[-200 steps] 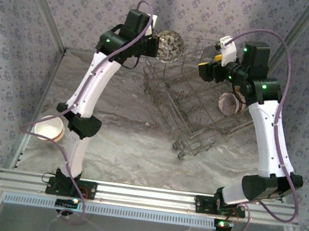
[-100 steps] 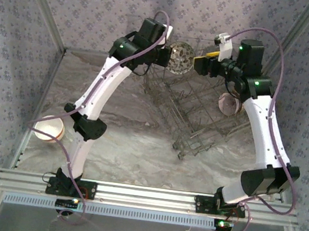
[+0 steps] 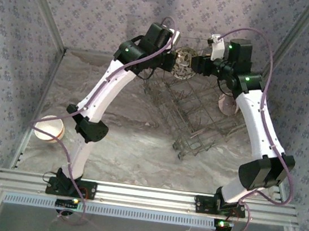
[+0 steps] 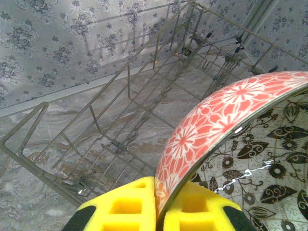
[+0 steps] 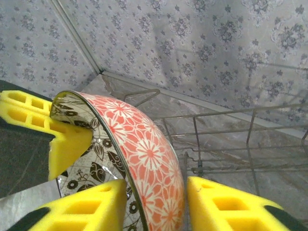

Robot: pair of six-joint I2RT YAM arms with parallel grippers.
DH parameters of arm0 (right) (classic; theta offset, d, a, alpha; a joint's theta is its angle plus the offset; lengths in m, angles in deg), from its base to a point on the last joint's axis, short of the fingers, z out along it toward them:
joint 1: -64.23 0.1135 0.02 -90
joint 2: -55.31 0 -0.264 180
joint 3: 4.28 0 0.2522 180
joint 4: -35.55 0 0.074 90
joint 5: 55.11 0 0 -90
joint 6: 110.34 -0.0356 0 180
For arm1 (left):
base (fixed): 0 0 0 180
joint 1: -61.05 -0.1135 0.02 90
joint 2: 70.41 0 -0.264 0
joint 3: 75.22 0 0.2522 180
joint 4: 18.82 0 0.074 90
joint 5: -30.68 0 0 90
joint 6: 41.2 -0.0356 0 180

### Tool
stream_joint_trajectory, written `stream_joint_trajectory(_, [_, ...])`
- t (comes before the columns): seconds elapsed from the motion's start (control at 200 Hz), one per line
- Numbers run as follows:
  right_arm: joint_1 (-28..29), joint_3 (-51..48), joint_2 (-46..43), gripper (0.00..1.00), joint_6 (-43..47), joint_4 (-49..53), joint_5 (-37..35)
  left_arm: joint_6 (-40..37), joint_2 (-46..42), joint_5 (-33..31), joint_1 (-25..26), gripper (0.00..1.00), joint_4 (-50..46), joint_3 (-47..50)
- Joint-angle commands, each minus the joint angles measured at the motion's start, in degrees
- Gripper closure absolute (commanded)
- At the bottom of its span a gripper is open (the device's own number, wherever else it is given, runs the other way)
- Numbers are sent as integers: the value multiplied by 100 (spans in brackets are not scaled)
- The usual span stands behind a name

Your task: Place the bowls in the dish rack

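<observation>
Bowl (image 5: 144,154), rim clamped between left fingers (image 4: 120,209) above the rack (image 3: 200,116), is straddled by right fingers (image 5: 226,207), apparently for handover; whether these are clamped yet cannot be told.

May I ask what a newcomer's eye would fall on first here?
A red-flowered bowl held in the air over the far end of the dish rack, left jaws clamped on its rim, right jaws straddling it. Next, a pale bowl alone at the table's left edge.

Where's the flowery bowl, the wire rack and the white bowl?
flowery bowl (image 5: 149,154), right wrist view, on its red outside wall.
dish rack (image 3: 200,113), top view, on its middle wires.
white bowl (image 3: 47,127), top view, on its inside.
</observation>
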State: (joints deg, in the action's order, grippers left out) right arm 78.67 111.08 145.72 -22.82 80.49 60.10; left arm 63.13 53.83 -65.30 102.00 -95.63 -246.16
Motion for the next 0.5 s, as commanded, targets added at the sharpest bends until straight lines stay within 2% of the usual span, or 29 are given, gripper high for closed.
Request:
stream_joint_trajectory(0.0, [106,114,-36,67,36,29,-392,-88,-234,-110,62,100,233,-34])
stream_joint_trajectory(0.26, [549,245,-15,81,392,166,-1313,58,-248,-446,89,100,57,-36])
stream_joint_trajectory(0.495, [794,473,191,90,494,420,-1665,59,-270,-476,155,100,36,-39])
